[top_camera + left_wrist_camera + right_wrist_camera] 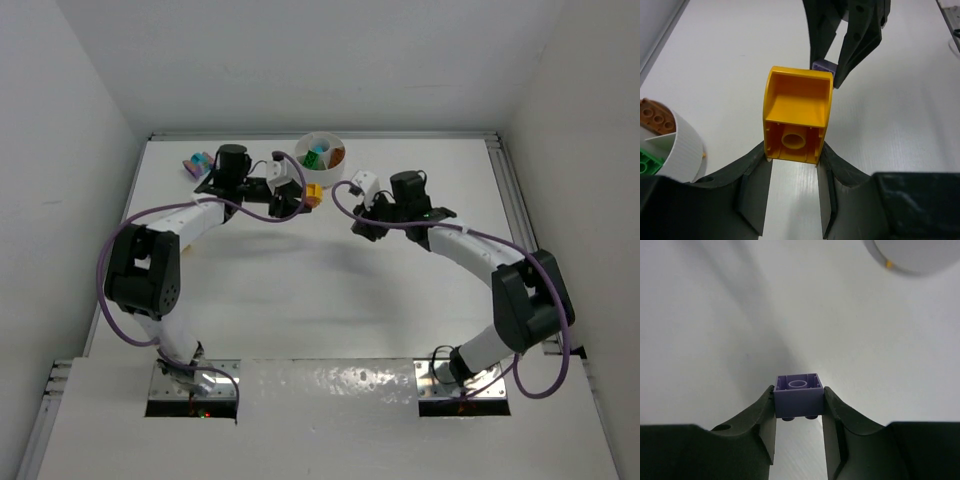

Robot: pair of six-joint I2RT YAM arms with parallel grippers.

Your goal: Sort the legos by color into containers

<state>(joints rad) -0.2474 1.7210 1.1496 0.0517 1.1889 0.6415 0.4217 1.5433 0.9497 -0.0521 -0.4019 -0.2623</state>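
Note:
My left gripper point(792, 150) is shut on a yellow lego point(796, 117), held underside up above the table; in the top view the gripper point(298, 196) and the yellow lego point(313, 193) sit just below the round white dish point(322, 176). My right gripper point(798, 401) is shut on a small purple lego point(798, 394). In the top view it point(360, 224) is right of the left gripper. In the left wrist view the right gripper's fingers point(855, 40) hold the purple lego point(823, 65) just beyond the yellow one. The dish point(682, 147) holds an orange-brown lego point(655, 116) and a green one point(647, 162).
Loose teal, purple and pink legos point(197, 164) lie at the far left of the table. The dish shows blurred at the top right of the right wrist view point(920, 255). White walls enclose the table on three sides.

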